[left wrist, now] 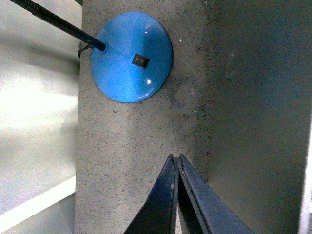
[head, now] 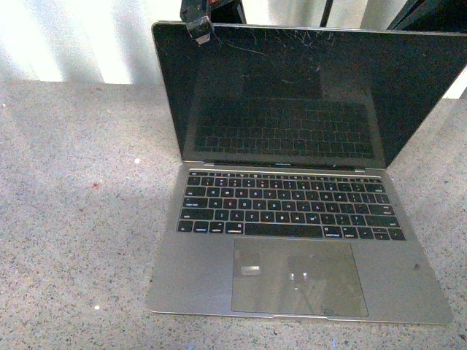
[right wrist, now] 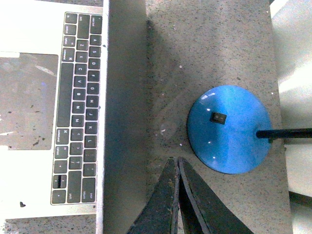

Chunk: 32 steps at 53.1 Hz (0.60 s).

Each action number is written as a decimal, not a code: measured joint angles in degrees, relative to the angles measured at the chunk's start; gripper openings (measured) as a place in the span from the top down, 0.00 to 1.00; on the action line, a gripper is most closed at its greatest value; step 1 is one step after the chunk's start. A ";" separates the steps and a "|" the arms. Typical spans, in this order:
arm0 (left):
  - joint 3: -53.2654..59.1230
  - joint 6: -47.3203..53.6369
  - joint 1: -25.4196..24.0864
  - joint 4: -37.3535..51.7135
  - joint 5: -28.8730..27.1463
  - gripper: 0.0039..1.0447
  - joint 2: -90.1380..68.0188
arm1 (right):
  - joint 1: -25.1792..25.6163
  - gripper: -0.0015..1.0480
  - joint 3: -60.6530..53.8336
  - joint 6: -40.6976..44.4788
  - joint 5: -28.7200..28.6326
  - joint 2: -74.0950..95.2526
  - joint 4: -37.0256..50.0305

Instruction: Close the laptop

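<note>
The laptop (head: 292, 219) lies open on the speckled table, its black scratched screen (head: 292, 87) standing nearly upright. My left gripper (head: 198, 29) is shut, and its dark tip shows just over the lid's top left corner. In the left wrist view the left gripper (left wrist: 175, 158) hangs above the table right beside the grey back of the lid (left wrist: 258, 122). My right gripper (right wrist: 176, 160) is shut too, with nothing in it. It hovers behind the lid (right wrist: 124, 117) near the laptop's right end. The keyboard (right wrist: 80, 107) shows beyond the lid.
A blue round lamp base (right wrist: 229, 129) with a black switch and black pole stands on the table behind the laptop; it also shows as the blue base (left wrist: 131, 57) in the left wrist view. The table's back edge (left wrist: 75, 122) lies just past it.
</note>
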<state>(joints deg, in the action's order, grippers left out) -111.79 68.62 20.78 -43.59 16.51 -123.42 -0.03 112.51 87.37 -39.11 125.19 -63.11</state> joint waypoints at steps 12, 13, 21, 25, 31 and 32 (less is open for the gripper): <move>2.49 1.22 0.74 -0.52 -0.24 0.97 1.31 | -0.31 0.97 -1.86 1.20 2.14 -1.70 -2.29; 2.64 1.31 0.81 -0.57 -0.26 0.97 1.38 | -0.31 0.97 -1.97 1.25 2.25 -1.75 -2.38; 4.66 2.08 1.68 -1.03 -0.48 0.97 2.29 | -0.42 0.97 -3.04 1.42 3.19 -1.86 -3.19; 5.60 2.34 2.10 -0.90 -0.46 0.97 2.69 | -0.46 0.97 -3.78 1.44 3.50 -1.88 -3.37; 6.84 2.82 2.51 -0.68 -0.46 0.97 3.10 | -0.50 0.97 -5.01 1.68 3.76 -2.19 -3.89; 7.17 2.93 2.60 -0.46 -0.46 0.97 3.26 | -0.50 0.97 -5.38 1.84 3.96 -2.29 -3.91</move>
<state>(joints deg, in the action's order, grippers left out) -104.62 71.55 23.38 -44.05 16.05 -120.16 -0.54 107.13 89.21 -35.16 122.89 -67.02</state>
